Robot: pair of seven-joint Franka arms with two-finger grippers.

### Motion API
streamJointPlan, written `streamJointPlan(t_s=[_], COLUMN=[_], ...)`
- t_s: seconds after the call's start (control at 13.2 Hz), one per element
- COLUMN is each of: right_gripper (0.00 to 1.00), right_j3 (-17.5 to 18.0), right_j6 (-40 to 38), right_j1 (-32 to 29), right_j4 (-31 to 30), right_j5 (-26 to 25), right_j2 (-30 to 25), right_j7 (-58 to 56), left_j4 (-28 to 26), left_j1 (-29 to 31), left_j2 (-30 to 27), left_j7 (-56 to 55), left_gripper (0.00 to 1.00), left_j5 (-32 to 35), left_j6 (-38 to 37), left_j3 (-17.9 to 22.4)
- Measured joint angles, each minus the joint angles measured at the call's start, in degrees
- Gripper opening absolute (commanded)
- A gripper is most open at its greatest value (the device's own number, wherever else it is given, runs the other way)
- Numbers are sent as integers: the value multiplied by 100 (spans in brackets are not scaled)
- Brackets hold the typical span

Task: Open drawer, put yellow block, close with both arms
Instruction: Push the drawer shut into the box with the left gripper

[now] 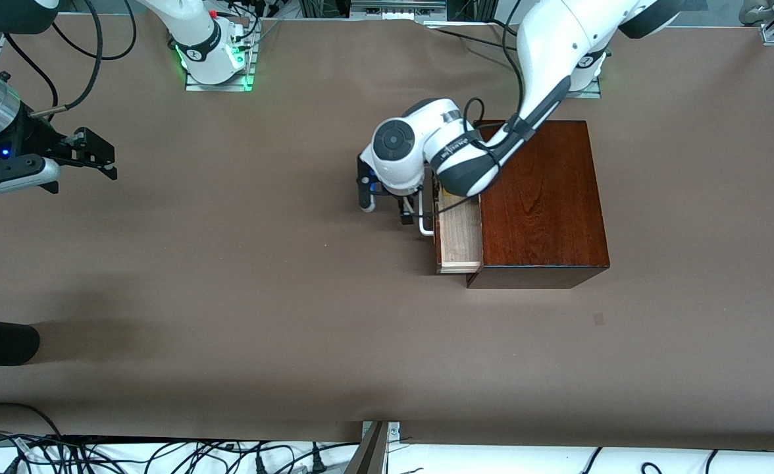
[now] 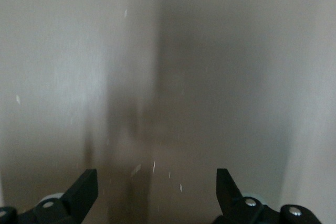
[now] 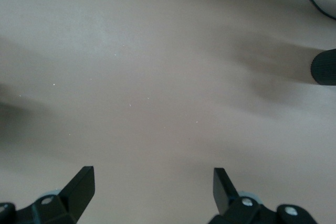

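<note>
Just beside the left gripper (image 1: 387,209), whose jaws stand wide and empty, the drawer (image 1: 459,238) sits partly out of its box (image 1: 541,197); it looks stiff and light-sliding, best pulled by the white handle (image 1: 424,224). Its tray shows a bit of the yellow block. At the table's right-arm end, the right gripper (image 1: 101,155) waits, jaws spread, holding nothing.

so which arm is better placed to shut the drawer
Left, probably: its open pincer sits right in front of the drawer's handle. The right pincer waits open at the right arm's end.
</note>
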Motion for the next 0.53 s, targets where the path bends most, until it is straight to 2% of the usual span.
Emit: streamJointPlan(t_s=[0.53], right_gripper=[100], right_j3=[2], right_j6=[-155], right_j1=[1], right_j4=[37], right_j5=[0], right_j2=[-9], right_j7=[77], left_j4=[-5], left_j1=[201], left_j2=[-476], left_j7=[111], left_gripper=[100], left_j5=[0], left_j6=[-1212], left_j3=[-22])
